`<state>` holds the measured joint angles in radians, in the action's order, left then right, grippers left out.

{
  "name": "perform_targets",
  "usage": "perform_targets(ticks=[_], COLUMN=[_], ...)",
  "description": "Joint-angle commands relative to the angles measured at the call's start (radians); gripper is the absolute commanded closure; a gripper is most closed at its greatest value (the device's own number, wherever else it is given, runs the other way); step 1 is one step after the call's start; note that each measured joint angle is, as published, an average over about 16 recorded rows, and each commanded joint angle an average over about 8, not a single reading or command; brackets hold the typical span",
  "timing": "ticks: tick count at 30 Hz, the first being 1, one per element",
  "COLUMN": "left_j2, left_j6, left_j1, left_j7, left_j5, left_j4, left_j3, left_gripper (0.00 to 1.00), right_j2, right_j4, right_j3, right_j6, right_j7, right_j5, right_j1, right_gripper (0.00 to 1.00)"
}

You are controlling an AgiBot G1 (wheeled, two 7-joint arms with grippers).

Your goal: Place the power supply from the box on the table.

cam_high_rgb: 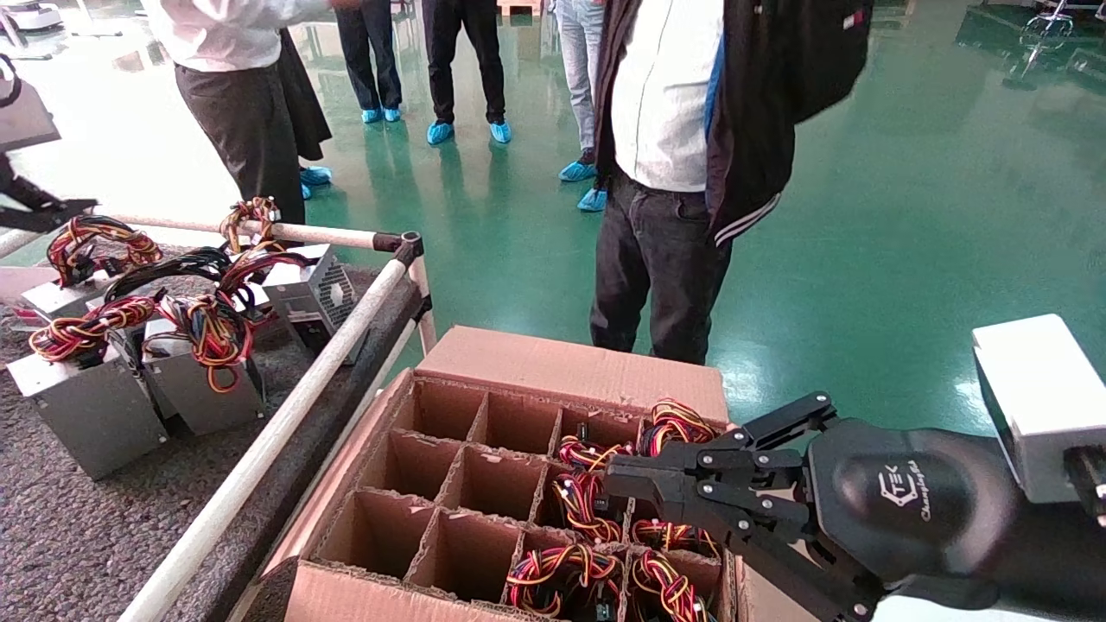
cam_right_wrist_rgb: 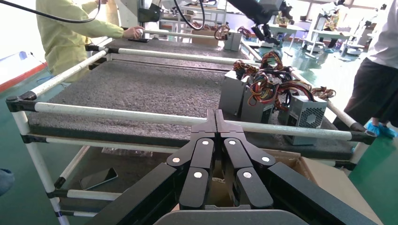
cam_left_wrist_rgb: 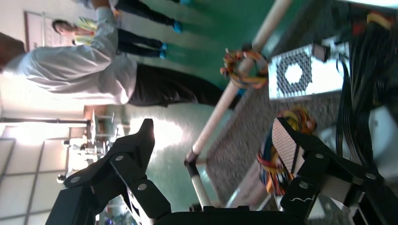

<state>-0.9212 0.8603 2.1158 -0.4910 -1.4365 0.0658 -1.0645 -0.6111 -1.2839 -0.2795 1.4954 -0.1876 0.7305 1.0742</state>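
Hovering raised at the desk's (cam_high_rgb: 52, 553) far left, the left tool (cam_left_wrist_rgb: 211, 140) gapes, empty. Power supplies (cam_high_rgb: 566, 579) sit in the box's (cam_high_rgb: 570, 367) right cells. Above them, the right tool (cam_high_rgb: 618, 475) is pinched closed, apparently empty; next it should spread and descend.

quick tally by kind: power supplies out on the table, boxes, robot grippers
power supplies on the table, as the head view shows: 4
box: 1
grippers, the left gripper and the right gripper: 2
total: 7
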Motion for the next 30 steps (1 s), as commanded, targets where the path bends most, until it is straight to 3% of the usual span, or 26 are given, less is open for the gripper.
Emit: perform_targets(ticks=[1,16,30], left_j2=[-0.002,0.008,0.058], left_j6=[0.005,0.054,0.242], left_j1=[0.003,-0.066,-0.138], left_j7=[-0.003,-0.020,-0.011], left_j5=[0.009,0.133,0.277], left_j4=[0.007,0.081,0.165], left_j3=[0.008,0.081,0.109], left_gripper=[0.00,0.00,0.00], right_j2=[0.000,0.000,0.000], right_j4=[0.000,0.000,0.000], right_j3=[0.000,0.000,0.000], right_j6=[0.000,0.000,0.000], right_j7=[0.000,0.000,0.000], right_j5=[0.000,0.000,0.000], right_j1=[0.000,0.000,0.000], right_gripper=[1.00,1.00,1.00])
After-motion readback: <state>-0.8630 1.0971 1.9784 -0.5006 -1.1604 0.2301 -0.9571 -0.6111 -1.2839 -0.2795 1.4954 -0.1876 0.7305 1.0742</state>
